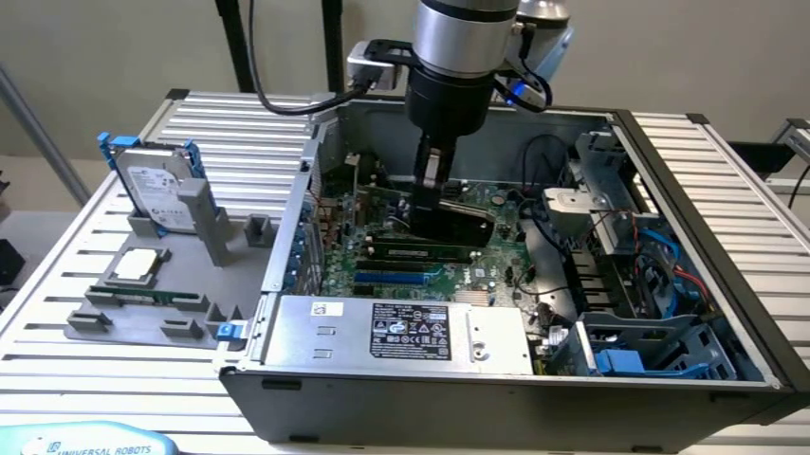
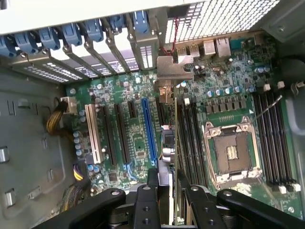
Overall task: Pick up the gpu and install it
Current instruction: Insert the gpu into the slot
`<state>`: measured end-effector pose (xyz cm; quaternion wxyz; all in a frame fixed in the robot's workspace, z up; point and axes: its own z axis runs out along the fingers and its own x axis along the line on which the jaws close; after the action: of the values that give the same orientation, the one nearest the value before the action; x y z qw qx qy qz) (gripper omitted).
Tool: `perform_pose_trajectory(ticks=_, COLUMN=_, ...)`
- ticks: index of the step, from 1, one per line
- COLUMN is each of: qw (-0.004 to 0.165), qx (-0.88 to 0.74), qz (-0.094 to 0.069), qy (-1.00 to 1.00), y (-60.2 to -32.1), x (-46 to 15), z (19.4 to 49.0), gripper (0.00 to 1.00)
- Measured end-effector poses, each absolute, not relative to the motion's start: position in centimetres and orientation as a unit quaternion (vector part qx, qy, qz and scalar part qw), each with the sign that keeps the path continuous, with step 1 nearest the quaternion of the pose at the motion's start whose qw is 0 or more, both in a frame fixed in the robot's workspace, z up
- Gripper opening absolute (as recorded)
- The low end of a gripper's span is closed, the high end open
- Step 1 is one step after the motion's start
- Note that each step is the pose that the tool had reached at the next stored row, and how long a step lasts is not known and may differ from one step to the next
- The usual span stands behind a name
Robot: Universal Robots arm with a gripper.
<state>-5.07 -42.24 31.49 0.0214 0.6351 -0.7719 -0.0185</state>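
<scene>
The gripper (image 1: 437, 204) pinched the gpu (image 1: 466, 227) by its top edge inside the computer case (image 1: 690, 180) — upright over the motherboard (image 1: 379, 275), bracket (image 2: 174, 67) toward the rear slots — possibly not seated.

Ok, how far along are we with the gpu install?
Done: the gpu is picked up and inside the case. In hand: the gripper is shut on it, holding it on edge over the motherboard, beside the blue slot, with its bracket toward the rear slot covers. Left: seating. I cannot tell whether its edge has entered a slot, and the gripper has not let go.
</scene>
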Motion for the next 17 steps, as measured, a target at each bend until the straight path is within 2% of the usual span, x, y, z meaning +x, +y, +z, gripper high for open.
perform_pose_trajectory(ticks=17, qw=0.019, qx=0.676, qz=-0.015, qy=-0.737, y=-43.0, x=-6.2, z=30.3, gripper=0.27)
